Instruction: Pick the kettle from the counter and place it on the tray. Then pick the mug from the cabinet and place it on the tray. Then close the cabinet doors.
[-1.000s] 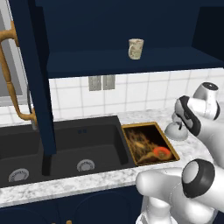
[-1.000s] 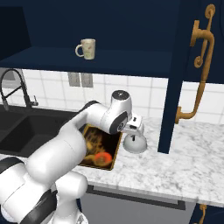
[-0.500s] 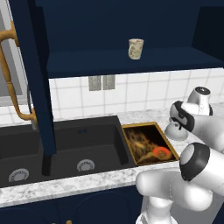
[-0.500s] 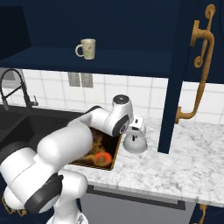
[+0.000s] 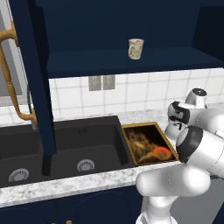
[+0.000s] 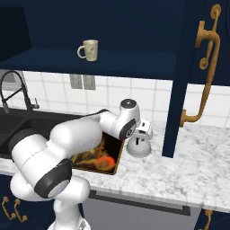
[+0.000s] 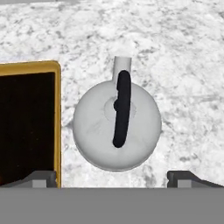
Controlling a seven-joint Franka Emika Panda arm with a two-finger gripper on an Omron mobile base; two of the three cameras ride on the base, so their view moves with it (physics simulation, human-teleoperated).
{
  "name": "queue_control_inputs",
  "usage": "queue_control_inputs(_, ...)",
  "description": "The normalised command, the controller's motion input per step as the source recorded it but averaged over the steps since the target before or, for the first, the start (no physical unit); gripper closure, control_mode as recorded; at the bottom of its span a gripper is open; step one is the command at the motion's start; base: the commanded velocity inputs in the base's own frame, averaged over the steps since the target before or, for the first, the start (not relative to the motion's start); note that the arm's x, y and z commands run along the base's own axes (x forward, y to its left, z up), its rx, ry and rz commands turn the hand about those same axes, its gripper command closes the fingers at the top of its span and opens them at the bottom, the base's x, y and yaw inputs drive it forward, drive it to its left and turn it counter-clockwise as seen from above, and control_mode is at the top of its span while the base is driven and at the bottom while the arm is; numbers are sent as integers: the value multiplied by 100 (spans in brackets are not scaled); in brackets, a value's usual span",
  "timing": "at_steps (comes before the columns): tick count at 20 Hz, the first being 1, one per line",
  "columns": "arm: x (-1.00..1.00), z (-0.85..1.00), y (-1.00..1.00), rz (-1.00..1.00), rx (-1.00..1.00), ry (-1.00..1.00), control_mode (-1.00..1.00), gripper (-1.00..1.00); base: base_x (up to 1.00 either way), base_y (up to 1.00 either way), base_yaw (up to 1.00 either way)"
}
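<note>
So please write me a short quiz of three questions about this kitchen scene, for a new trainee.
1. True or false: the kettle already sits on the tray.
2. Where is the mug?
A. in the sink
B. on the cabinet shelf
C. on the tray
3. Fill in: in the hand view, the tool is ____ above the kettle, with one tip on each side of it.

Key
1. False. It stands on the counter, beside the tray's rim.
2. B. It stands upright on the navy shelf; the cabinet doors are open.
3. Open. The tips are wide apart and do not touch the kettle.
</note>
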Motion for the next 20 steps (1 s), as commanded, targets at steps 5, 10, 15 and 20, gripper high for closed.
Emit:
queue_control_inputs(5,28,-18,-10,0,0,0,-100,-100,0,0,0)
queue_control_inputs(10,25,-21,-11,0,0,0,-100,-100,0,0,0)
queue_control_inputs(15,25,-16,-12,0,0,0,-100,-100,0,0,0)
queue_control_inputs(20,27,-14,-5,0,0,0,-100,-100,0,0,0)
